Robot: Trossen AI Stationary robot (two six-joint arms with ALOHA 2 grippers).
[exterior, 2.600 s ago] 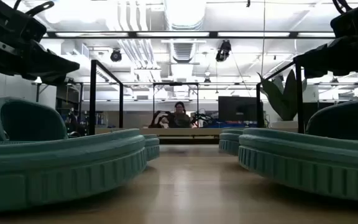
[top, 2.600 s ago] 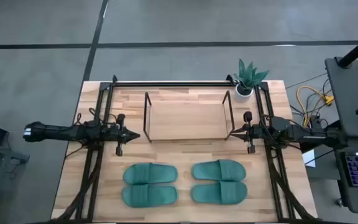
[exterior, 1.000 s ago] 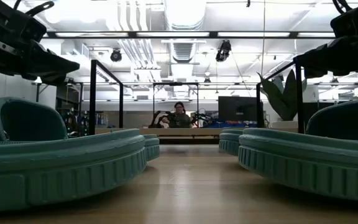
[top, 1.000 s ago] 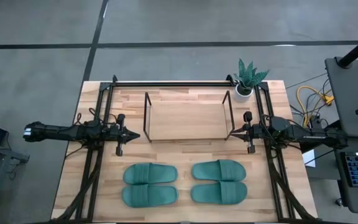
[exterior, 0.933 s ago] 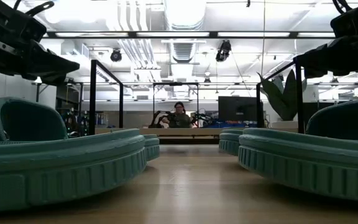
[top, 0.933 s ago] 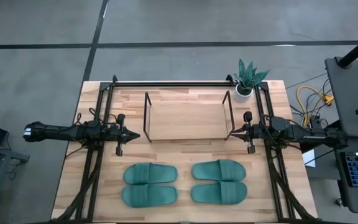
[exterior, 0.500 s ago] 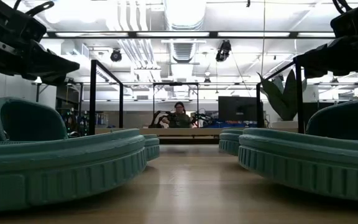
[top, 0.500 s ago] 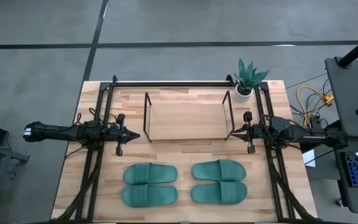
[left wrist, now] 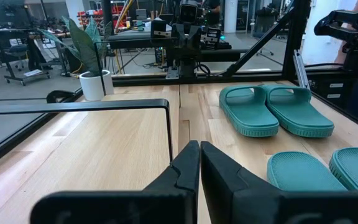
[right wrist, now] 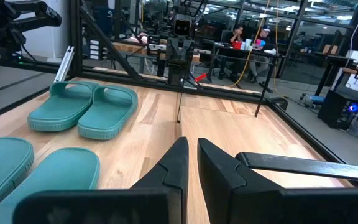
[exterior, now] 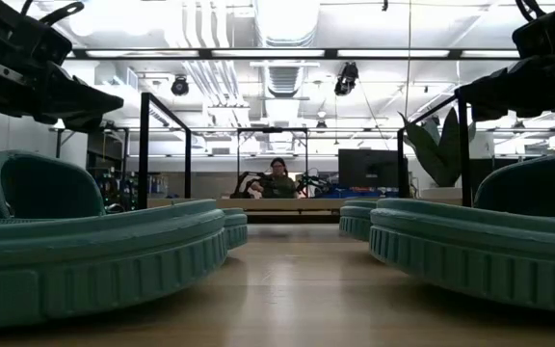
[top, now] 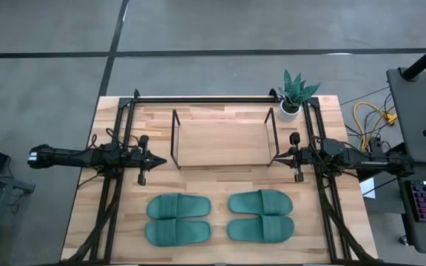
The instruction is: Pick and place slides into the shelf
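Slides (top: pixel 220 217): all four on table (top: pixel 350 222), none in shelf (top: pixel 222 144); left gripper (top: pixel 159 159) and right gripper (top: pixel 276 156) closed, empty; task unstarted.

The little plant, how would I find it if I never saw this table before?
Start at the wooden table and find the shelf, the black wire rack in the middle near the far edge. Just past its end on the right arm's side stands the plant, in the table's far corner. It is the only thing with spiky green leaves in a small white pot; the green slides lie flat near the front.
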